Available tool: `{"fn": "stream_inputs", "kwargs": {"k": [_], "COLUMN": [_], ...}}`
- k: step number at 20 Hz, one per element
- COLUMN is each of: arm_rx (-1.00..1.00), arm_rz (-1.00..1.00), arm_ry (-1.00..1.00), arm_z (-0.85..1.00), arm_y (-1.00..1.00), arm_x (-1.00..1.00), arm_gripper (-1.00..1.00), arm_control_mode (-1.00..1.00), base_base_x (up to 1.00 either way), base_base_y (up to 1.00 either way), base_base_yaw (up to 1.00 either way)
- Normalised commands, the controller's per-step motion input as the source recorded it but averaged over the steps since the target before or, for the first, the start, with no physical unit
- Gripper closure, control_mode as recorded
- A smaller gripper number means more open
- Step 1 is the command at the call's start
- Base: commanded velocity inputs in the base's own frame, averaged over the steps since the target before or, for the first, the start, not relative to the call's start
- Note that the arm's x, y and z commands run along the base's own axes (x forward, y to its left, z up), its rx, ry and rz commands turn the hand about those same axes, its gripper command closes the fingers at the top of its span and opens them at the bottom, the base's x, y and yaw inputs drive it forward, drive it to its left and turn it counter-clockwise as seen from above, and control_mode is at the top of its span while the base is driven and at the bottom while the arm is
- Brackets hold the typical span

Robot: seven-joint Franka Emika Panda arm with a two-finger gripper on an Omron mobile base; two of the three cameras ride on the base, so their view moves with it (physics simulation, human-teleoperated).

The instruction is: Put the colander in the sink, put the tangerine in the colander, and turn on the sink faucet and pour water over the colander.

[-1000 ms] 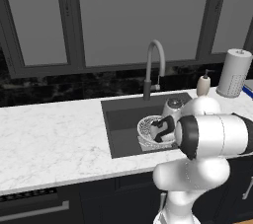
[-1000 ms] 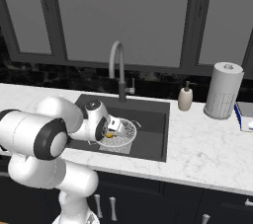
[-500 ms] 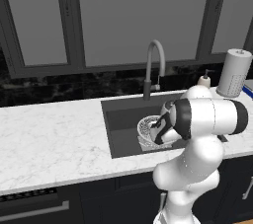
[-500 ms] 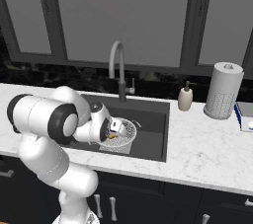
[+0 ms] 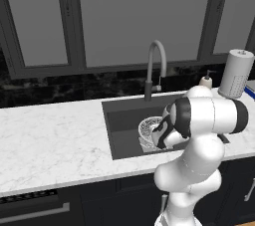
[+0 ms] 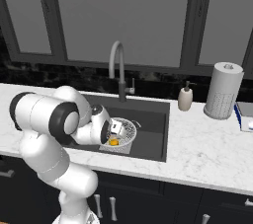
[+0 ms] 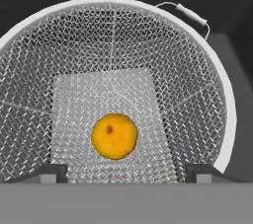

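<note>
now tangerine (image 7: 114, 136) loose in colander (image 7: 207, 65), colander in sink (image 6: 153, 129); pincer (image 7: 121, 168) spread wide, empty.

Even, soft rendered light, dim toward the back wall.
The marble counter (image 5: 55, 140) is brightest; the sink (image 6: 155, 134) beside it stays dark, with faint shadow. No glare or blur; mesh of the colander (image 7: 197, 70) above the tangerine (image 7: 114, 136) is crisp.

Tangerine (image 7: 114, 136) in colander (image 7: 207, 90); colander in sink (image 6: 153, 129); faucet (image 6: 117, 67) behind sink; end effector (image 7: 121, 168) above colander.
</note>
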Motion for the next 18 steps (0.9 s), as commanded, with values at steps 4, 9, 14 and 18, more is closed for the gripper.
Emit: {"fn": "stream_inputs", "kwargs": {"k": [4, 9, 14, 18], "arm_rx": [0.0, 0.03, 0.14, 0.2], "arm_rz": [0.0, 0.03, 0.12, 0.18], "arm_ry": [0.0, -0.06, -0.13, -0.13], "arm_z": [0.1, 0.72, 1.0, 1.0], "arm_y": [-0.02, -0.05, -0.38, -0.68], "arm_x": [0.0, -0.13, -0.23, -0.04], "arm_gripper": [-1.0, -1.0, -1.0, -1.0], "arm_control_mode": [-1.0, -1.0, -1.0, -1.0], "base_base_x": [0.0, 0.0, 0.0, 0.0], "base_base_y": [0.0, 0.0, 0.0, 0.0], "base_base_yaw": [0.0, 0.0, 0.0, 0.0]}}
